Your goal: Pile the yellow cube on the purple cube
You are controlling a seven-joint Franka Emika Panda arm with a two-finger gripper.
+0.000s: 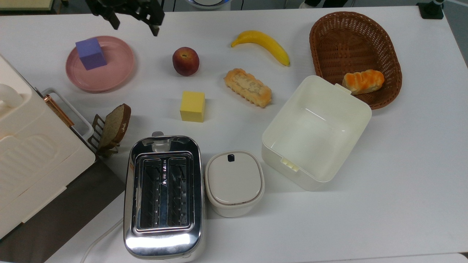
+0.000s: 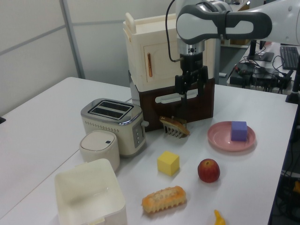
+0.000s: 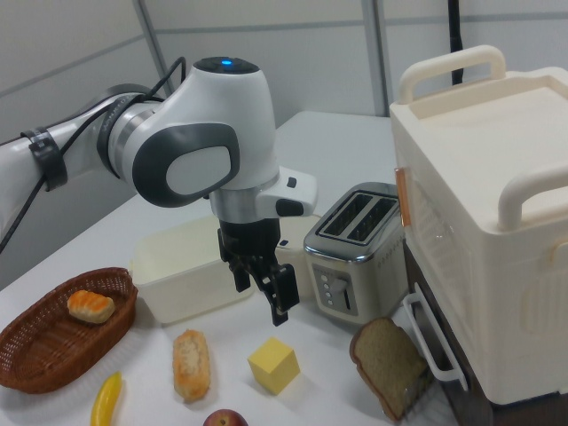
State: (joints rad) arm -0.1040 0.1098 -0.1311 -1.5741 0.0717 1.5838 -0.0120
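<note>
The yellow cube (image 1: 192, 106) (image 2: 168, 163) (image 3: 273, 365) rests on the white table, near the middle in the top view. The purple cube (image 1: 91, 53) (image 2: 239, 131) stands on a pink plate (image 1: 117, 71) (image 2: 218, 137) at the top view's upper left. My gripper (image 1: 135, 26) (image 2: 191, 89) (image 3: 260, 293) hangs in the air, open, with nothing between its fingers. In the top view it is above the table's far edge, just right of the plate and well away from the yellow cube.
A red apple (image 1: 185, 61), a banana (image 1: 263, 44) and a pastry (image 1: 248, 87) lie around the yellow cube. A toaster (image 1: 162, 195), lidded pot (image 1: 234, 182), open white box (image 1: 353, 120), basket (image 1: 329, 36), toast rack (image 1: 113, 128) and cream cabinet (image 1: 33, 153) crowd the table.
</note>
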